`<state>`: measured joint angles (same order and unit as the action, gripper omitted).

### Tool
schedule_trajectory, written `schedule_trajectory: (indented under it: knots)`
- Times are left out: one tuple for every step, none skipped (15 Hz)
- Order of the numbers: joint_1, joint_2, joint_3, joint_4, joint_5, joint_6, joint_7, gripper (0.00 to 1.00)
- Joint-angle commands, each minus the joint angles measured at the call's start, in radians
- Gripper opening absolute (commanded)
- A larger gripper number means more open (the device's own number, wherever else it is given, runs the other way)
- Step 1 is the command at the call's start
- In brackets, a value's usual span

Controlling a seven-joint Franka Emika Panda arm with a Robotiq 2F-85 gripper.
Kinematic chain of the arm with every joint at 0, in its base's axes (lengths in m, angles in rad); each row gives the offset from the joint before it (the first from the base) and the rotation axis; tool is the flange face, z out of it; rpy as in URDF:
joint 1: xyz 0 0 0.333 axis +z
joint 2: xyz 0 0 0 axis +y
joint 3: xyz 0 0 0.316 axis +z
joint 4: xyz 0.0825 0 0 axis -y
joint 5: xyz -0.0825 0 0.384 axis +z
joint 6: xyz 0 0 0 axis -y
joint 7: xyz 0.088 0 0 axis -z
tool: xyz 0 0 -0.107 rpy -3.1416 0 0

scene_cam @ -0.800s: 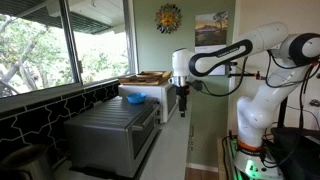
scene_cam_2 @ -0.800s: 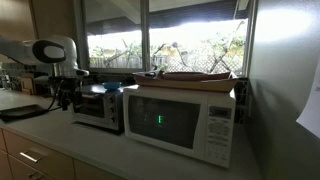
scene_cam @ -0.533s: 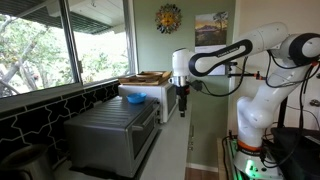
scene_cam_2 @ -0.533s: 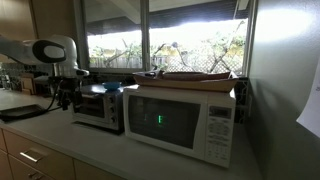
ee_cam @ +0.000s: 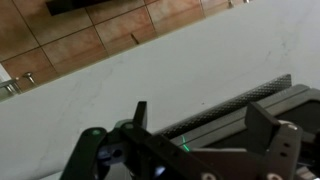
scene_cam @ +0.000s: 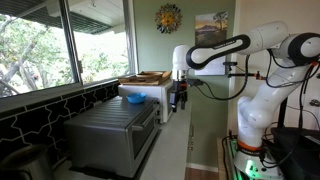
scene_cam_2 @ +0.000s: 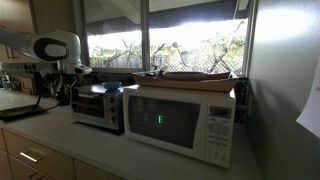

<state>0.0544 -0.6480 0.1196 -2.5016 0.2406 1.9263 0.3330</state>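
Gripper (scene_cam_2: 68, 93) hung left of the toaster oven (scene_cam_2: 98, 108)
Jaws are spread fully apart; nothing is held.

Both exterior views face the toaster oven (scene_cam: 110, 135) from opposite ends.

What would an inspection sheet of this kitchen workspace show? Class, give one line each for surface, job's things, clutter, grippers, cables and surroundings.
Surface: pale counter under the appliances.
Job's things: toaster oven nearest the gripper; blue bowl on top of it.
Clutter: microwave beside the toaster oven, wooden tray on top.
Grippers: gripper hangs beside the toaster oven, jaws open, holding nothing.
Cables: dark cable loops along the arm.
Surroundings: windows behind the counter; sun ornament and picture on the wall.
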Motion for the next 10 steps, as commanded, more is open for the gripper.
schedule_trajectory:
  knots:
    - [-0.023,-0.008,0.008,-0.023,0.090,0.123,0.092,1.00]
    - [-0.024,-0.002,0.007,-0.023,0.117,0.153,0.117,1.00]
    - [-0.024,0.002,0.004,-0.024,0.148,0.181,0.140,1.00]
    - [-0.027,0.008,0.007,-0.029,0.171,0.213,0.165,1.00]
    - [-0.023,0.010,0.007,-0.037,0.192,0.244,0.171,1.00]
    - [-0.024,0.016,0.010,-0.041,0.204,0.263,0.183,1.00]
    - [-0.022,0.019,0.009,-0.048,0.220,0.287,0.190,1.00]
    - [-0.023,0.026,0.009,-0.053,0.233,0.306,0.202,1.00]
    - [-0.023,0.033,0.008,-0.057,0.248,0.331,0.212,1.00]
    - [-0.019,0.041,0.007,-0.061,0.264,0.347,0.219,1.00]
